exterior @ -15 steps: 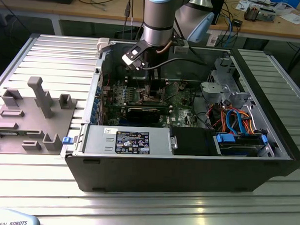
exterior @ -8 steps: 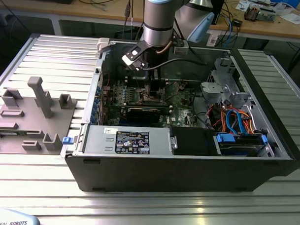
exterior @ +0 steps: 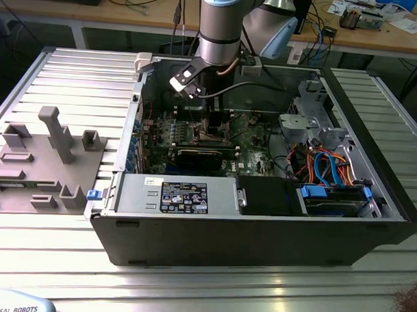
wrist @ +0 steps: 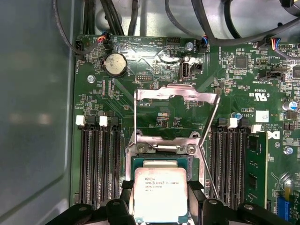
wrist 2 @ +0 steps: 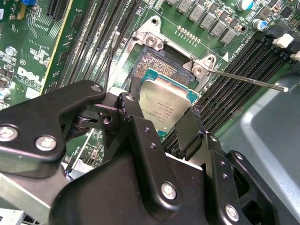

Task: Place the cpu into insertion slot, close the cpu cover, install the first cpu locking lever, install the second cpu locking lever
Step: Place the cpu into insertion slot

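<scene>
The cpu (wrist: 161,191) was gripped by the end effector (wrist 2: 165,115), held over the insertion slot (wrist 2: 154,65) directly beneath it. We found the cpu cover (wrist: 176,92) raised open just beyond the end effector; whether the cpu was seated, we could not tell.

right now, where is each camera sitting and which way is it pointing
Exterior view: off the arm, raised, looking down into the open computer case; the arm reaches down into it.
First wrist view: on the wrist, facing along the gripper at the motherboard and upright cpu cover.
Second wrist view: on the wrist, looking slantwise past the gripper's linkages at the insertion slot.
Shared: both wrist views show the cpu gripped over that slot.
</scene>
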### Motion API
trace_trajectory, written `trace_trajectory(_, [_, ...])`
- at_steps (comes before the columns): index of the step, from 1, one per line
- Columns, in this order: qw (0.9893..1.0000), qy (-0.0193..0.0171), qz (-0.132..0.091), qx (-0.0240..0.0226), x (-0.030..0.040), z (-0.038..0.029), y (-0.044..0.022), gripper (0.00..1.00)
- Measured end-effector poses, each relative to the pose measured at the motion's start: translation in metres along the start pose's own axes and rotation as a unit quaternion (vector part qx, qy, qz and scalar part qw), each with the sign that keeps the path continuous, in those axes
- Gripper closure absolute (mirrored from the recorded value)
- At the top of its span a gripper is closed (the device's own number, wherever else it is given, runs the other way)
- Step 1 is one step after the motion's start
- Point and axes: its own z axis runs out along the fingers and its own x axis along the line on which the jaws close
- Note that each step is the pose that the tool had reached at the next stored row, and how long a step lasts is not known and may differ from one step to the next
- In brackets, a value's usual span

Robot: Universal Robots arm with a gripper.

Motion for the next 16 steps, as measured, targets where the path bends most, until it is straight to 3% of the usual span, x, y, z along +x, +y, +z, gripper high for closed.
trace_trajectory(16, [1.0,0.0,0.0,0.0,0.0001,0.0036,-0.0001,0.46])
